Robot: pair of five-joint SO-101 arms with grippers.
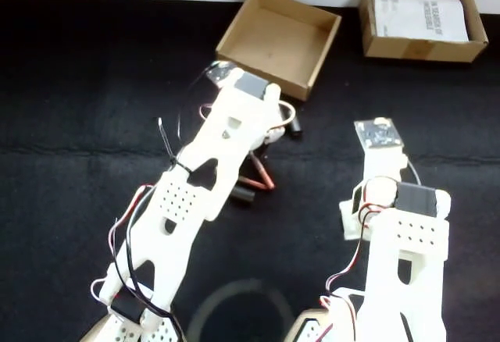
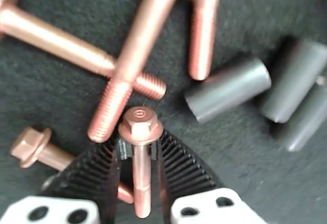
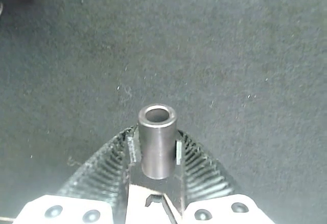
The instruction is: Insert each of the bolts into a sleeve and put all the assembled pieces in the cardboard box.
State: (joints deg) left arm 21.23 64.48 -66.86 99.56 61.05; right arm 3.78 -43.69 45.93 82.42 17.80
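Observation:
My left gripper [image 2: 139,144] is shut on a copper bolt [image 2: 141,157], which stands head-up between the jaws just above the black mat. Several more copper bolts [image 2: 134,55] lie crossed beyond it, and three grey sleeves [image 2: 227,88] lie beside them. My right gripper [image 3: 156,147] is shut on a grey sleeve [image 3: 157,142], held upright with its bore open to the camera. In the high view the left arm [image 1: 223,151] stretches toward the open cardboard box [image 1: 262,69]. The right arm [image 1: 402,236] stands apart at the lower right.
A second cardboard box [image 1: 418,48] holding a printed sheet sits at the back right. Loose bolts [image 1: 259,178] and a dark sleeve [image 1: 244,195] lie on the mat beside the left arm, another sleeve [image 1: 295,128] nearer the box.

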